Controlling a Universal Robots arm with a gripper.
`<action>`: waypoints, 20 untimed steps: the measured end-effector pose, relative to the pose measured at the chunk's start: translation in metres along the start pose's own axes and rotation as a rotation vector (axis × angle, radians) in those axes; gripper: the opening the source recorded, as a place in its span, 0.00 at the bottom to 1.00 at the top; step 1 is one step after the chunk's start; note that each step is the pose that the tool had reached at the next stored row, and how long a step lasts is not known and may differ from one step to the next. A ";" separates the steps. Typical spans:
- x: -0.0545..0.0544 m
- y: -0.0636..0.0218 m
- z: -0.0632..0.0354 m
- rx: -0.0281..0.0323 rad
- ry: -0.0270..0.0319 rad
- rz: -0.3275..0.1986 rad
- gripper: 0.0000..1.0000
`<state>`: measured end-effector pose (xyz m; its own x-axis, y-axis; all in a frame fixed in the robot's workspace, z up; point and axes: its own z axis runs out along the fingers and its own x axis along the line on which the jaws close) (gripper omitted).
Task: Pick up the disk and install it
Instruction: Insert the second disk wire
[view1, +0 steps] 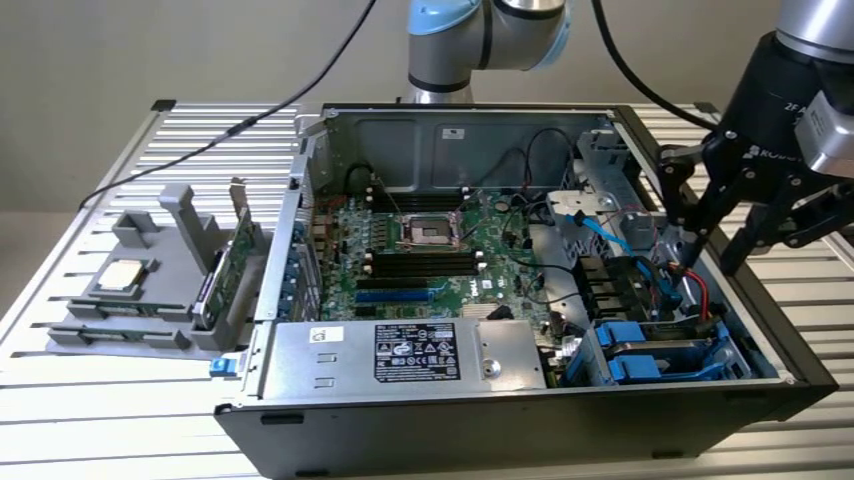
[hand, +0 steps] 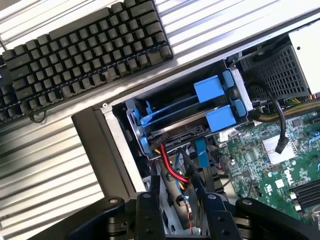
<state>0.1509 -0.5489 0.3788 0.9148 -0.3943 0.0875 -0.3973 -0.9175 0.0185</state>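
The disk (hand: 182, 131) lies in the lower slot of the drive cage at the case's front corner. Its thin edge shows between the blue carrier tabs (hand: 220, 118). In the exterior view the blue carrier (view1: 663, 360) sits in the cage at the case's near right corner. My gripper (view1: 715, 262) hangs just above and behind that cage, over the red and blue cables. Its black fingers (hand: 150, 200) stand apart with nothing between them, and the cables show through the gap of the gripper (hand: 176, 184).
The open computer case (view1: 534, 440) holds a green motherboard (view1: 414, 250) and a labelled power supply (view1: 400, 350). A grey fixture (view1: 134, 300) at the exterior view's left carries a silver chip (view1: 123, 274) and an upright green card (view1: 230, 268). A black keyboard (hand: 85, 45) lies beside the case.
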 end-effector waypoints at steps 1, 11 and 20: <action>0.001 0.0007 0.0000 0.0016 -0.0008 0.001 0.37; 0.005 0.0091 0.0011 0.0256 -0.0117 0.014 0.37; 0.008 0.0154 0.0036 0.0224 -0.0126 0.069 0.37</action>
<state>0.1522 -0.5663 0.3762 0.8861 -0.4573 0.0753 -0.4579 -0.8889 -0.0095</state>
